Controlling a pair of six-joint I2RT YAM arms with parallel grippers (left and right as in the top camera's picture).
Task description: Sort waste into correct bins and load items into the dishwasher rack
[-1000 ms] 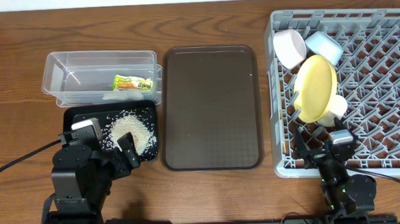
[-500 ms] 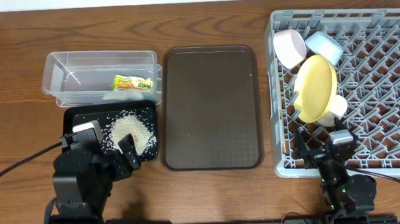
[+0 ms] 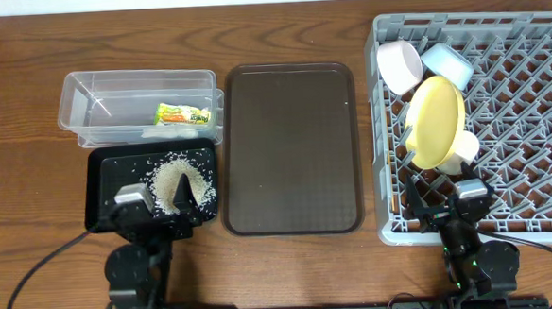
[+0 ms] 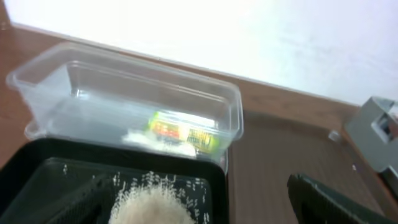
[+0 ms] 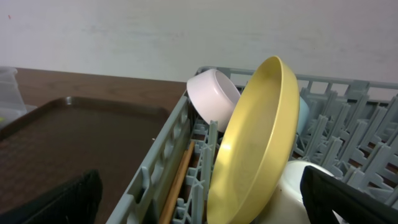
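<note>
— Wooden tabletop point(image 3: 279, 22) is carrying everything. Where are the task's things sitting?

— The snack wrapper point(image 3: 182, 113) and white scrap point(image 4: 140, 135) are lying in the clear tub point(image 3: 83, 89). The rice pile point(image 3: 178, 179) is resting in the black tray point(image 3: 103, 197). The yellow plate point(image 3: 435, 120), white bowl point(image 3: 400, 65), blue bowl point(image 3: 447, 62) and cup point(image 3: 462, 149) are standing in the dishwasher rack point(image 3: 539, 112), with the chopsticks point(image 5: 180, 177) lying along its left wall.

— How are the claws standing?

— The left claw point(image 3: 157, 200) is hanging apart, holding nothing, over the black tray's near edge, just beside the rice. The right claw point(image 3: 444, 202) is hanging apart, also holding nothing, at the rack's near-left corner.

— What is the step asking for?

— Sorting is looking complete, so the arms are probably parking. Be lifting the left claw clear before pulling back, so no grains are dragging over the rim. Be keeping the right claw off the rack wall.
</note>
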